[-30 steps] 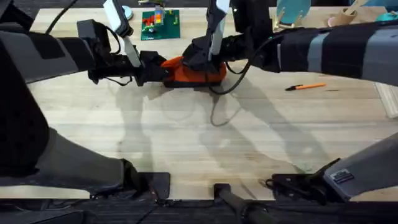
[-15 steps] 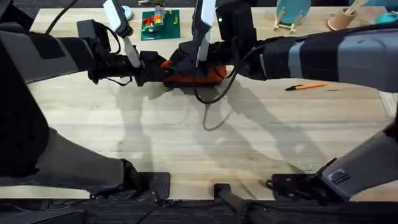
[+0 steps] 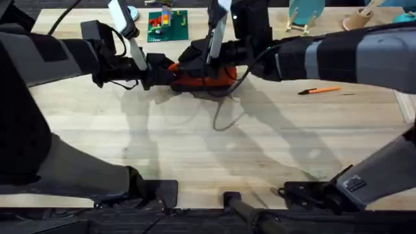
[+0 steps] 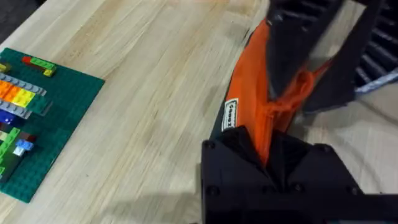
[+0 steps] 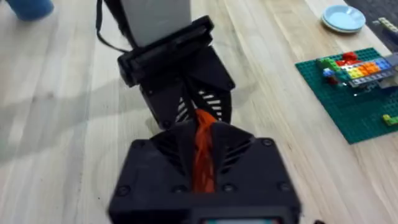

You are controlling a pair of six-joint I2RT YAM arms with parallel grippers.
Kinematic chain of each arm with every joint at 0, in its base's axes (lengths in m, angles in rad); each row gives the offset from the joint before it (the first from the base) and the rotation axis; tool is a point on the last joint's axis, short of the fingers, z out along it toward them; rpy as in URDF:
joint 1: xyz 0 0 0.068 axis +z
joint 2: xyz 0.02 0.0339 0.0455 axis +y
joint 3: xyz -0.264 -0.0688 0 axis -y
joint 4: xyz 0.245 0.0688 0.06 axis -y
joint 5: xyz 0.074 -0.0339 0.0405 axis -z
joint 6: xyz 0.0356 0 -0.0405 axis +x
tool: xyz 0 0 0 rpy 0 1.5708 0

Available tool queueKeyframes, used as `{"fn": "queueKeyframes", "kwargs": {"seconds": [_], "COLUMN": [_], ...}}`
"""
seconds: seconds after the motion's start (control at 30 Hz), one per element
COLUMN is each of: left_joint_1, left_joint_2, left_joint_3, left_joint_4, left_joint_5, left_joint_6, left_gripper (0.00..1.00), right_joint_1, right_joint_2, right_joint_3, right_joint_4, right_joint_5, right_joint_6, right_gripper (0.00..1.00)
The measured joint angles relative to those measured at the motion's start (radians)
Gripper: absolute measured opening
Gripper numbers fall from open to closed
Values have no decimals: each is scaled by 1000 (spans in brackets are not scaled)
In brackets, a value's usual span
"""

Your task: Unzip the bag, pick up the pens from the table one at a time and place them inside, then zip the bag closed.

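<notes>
Bracing is the reason for the two-arm setup: the oblong orange fabric pouch with a dark bottom band [image 3: 203, 78] lies at the far middle of the light wooden plank tabletop [image 3: 195, 149], and it is pinned at one end while the zipper is worked from the other. The left gripper [image 4: 268, 163] is clenched on the pouch's end, orange fabric pinched between its black fingers in the left wrist view, so the bag is kept from sliding when the zip is pulled. The right gripper [image 5: 202, 163] is opening around a thin strip of orange material, judged to be the pull tab or fabric at the zipper; which one cannot be told. Zipper state is hidden under both grippers, so how far it is open cannot be told.

Left arm is stretched in low from the left side, forearm nearly level with the table, wrist pointed at the pouch's left end. Right arm is reached across from the right, forearm also low and long, gripper set on top of the pouch just beside the left gripper; the two heads face each other almost touching in the right wrist view.

Slim orange pen with a dark tip [image 3: 319, 90] lies on the table well apart, right of the pouch, not yet picked. Green building-block baseplate [image 3: 168, 25] sits behind the pouch, untouched.
</notes>
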Motion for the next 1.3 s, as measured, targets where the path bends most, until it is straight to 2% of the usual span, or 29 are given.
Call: {"fn": "queueKeyframes", "kwargs": {"seconds": [0.03,0.17,0.2,0.23,0.73,1.1,1.13,1.23,1.3], "left_joint_1": [0,0,0,0,0,0,0,0,0], "left_joint_2": [0,0,0,0,0,0,0,0,0], "left_joint_3": [0,0,0,0,0,0,0,0,0], "left_joint_4": [0,0,0,0,0,0,0,3,3], "left_joint_5": [0,0,0,0,0,1,1,0,-4], "left_joint_6": [0,0,0,0,0,0,1,2,0], "left_gripper": [42,42,42,42,42,47,103,420,518], "right_joint_1": [-4,-22,-28,-33,-108,-131,-132,-141,-151], "right_joint_2": [-2,-26,-35,-41,-48,-48,-48,-48,-48], "right_joint_3": [1,2,2,4,13,13,13,13,13], "right_joint_4": [0,1,3,5,9,7,6,-7,-15], "right_joint_5": [-5,-33,-43,-53,-90,-89,-89,-89,-89], "right_joint_6": [11,36,38,43,210,238,238,238,239], "right_gripper": [280,847,959,987,996,996,996,996,996]}}
